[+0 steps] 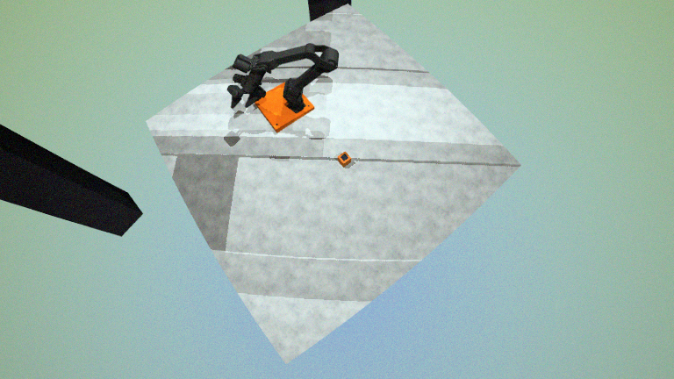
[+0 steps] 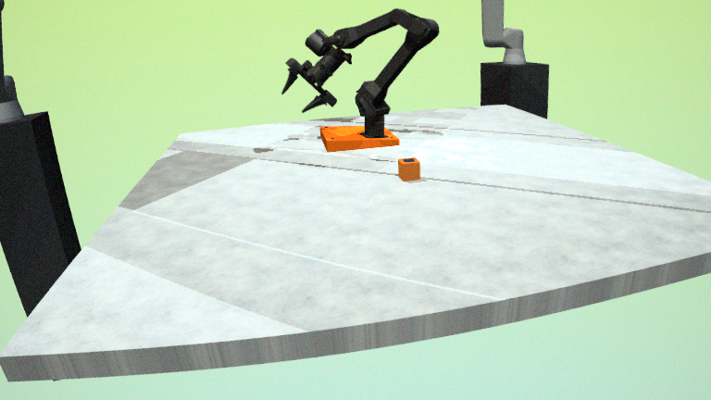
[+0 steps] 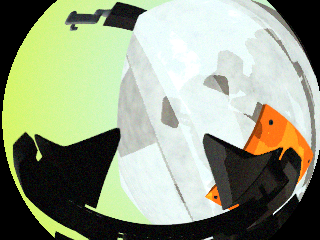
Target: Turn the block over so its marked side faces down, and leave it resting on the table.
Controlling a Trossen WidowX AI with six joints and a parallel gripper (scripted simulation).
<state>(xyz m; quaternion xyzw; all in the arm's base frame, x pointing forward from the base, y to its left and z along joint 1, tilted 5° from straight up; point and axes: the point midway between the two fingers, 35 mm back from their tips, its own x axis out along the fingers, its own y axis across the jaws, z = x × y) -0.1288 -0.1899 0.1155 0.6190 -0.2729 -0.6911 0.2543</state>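
Observation:
A small orange block [image 1: 344, 159] rests on the white marbled table, with a dark marked square on its top face. It also shows in the exterior view [image 2: 408, 168], standing in front of the arm's orange base plate [image 2: 358, 137]. My gripper [image 1: 241, 97] hangs open and empty in the air to the left of the base, well away from the block; it also shows in the exterior view [image 2: 304, 93]. In the wrist view the two dark fingers [image 3: 160, 160] stand wide apart over the table and the base plate [image 3: 276, 136]; the block does not show there.
Dark pillars stand off the table: one at the left [image 2: 31, 202], one at the back right with a grey arm on it [image 2: 514, 86]. The table edge runs near the gripper on the left side.

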